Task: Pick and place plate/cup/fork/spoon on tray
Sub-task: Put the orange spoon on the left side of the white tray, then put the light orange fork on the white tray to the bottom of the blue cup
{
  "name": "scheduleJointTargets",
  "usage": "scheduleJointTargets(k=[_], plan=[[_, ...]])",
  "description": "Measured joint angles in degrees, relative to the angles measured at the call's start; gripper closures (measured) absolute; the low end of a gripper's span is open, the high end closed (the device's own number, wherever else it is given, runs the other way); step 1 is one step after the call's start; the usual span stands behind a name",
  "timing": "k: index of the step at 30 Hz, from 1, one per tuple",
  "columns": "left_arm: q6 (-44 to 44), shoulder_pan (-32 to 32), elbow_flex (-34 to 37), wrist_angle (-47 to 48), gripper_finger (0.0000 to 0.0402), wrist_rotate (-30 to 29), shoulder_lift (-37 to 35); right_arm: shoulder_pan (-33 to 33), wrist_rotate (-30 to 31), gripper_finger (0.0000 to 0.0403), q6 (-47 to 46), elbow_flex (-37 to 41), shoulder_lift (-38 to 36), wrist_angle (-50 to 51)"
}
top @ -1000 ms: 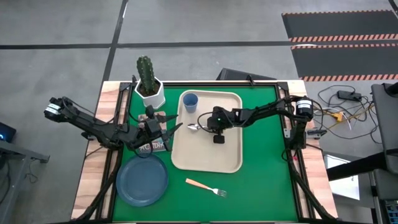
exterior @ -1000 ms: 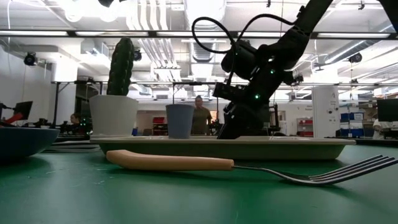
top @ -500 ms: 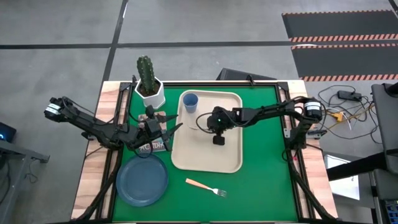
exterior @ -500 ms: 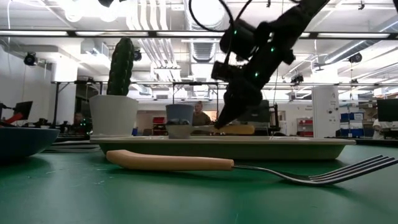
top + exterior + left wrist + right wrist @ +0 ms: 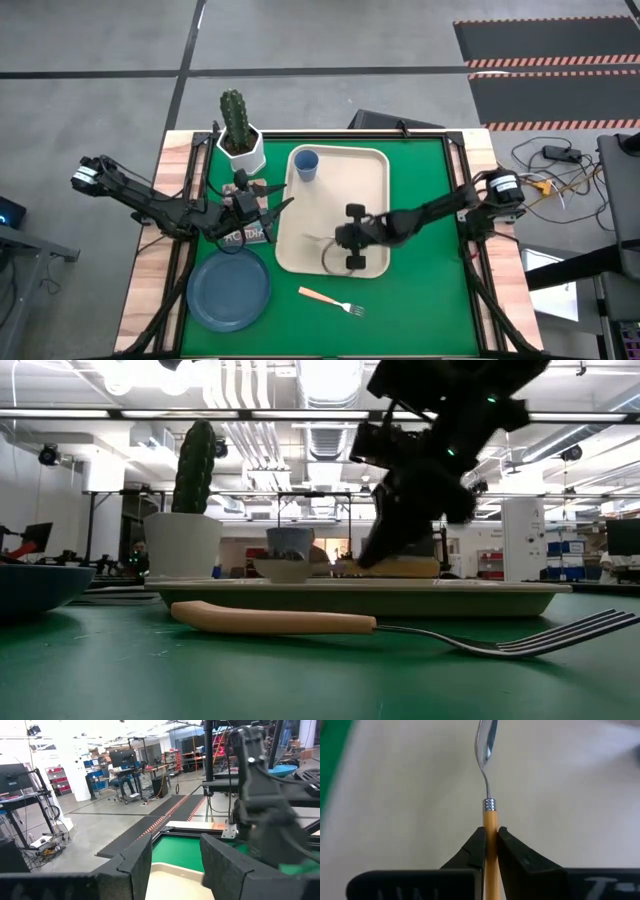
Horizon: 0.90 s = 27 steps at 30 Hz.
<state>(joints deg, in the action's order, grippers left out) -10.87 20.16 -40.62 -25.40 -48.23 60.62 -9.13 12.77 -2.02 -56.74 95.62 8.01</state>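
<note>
My right gripper [image 5: 347,246] is over the near part of the beige tray [image 5: 360,180], shut on the orange-handled spoon [image 5: 488,780]. The spoon's silver bowl [image 5: 283,568] points toward the table's left. The small blue cup [image 5: 306,163] stands upright in the tray's far left corner. The fork [image 5: 332,301] lies flat on the green mat in front of the tray. The dusty-blue plate [image 5: 230,290] rests on the table at the near left. My left gripper [image 5: 274,203] is open and empty beside the tray's left rim. My right gripper pinches the spoon's orange handle [image 5: 490,822] between its two fingers, just behind the metal collar. The fingers slant down from the table's right side, in line with the handle. The spoon sits about level, low over the tray; whether its bowl touches the tray I cannot tell.
A white pot with a green cactus [image 5: 240,140] stands at the far left, beyond my left gripper. The green mat [image 5: 430,290] lies bare to the right of the tray and in front of it, beside the fork.
My right gripper has moved toward the table's near edge over the tray, having shut on the spoon. The spoon has gone with it from the tray's middle to its near part, staying about level with its bowl toward the left.
</note>
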Motion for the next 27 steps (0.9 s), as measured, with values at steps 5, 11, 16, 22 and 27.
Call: scheduleJointTargets(k=[5, 11, 16, 22, 27], plan=[[0.0, 0.0, 0.0, 0.0, 0.0254, 0.0, 0.0, -5.2, 14.7, 0.0379, 1.7, 0.0, 1.7, -0.3], [0.0, 0.0, 0.0, 0.0, 0.0254, 0.0, 0.0, -5.9, 12.5, 0.0373, -1.1, 0.0, 3.1, -0.2], [0.0, 0.0, 0.0, -0.5, 0.0254, 0.0, 0.1, -5.9, 12.1, 0.0337, -1.8, 0.0, 3.9, -0.1], [0.0, 0.0, 0.0, -0.7, 0.0254, 0.0, 0.1, -5.9, 10.8, 0.0291, -3.8, 0.0, 3.7, -0.1], [0.0, 0.0, 0.0, -0.7, 0.0254, 0.0, 0.1, -5.9, 8.4, 0.0271, -5.6, 0.0, 1.9, 0.4]])
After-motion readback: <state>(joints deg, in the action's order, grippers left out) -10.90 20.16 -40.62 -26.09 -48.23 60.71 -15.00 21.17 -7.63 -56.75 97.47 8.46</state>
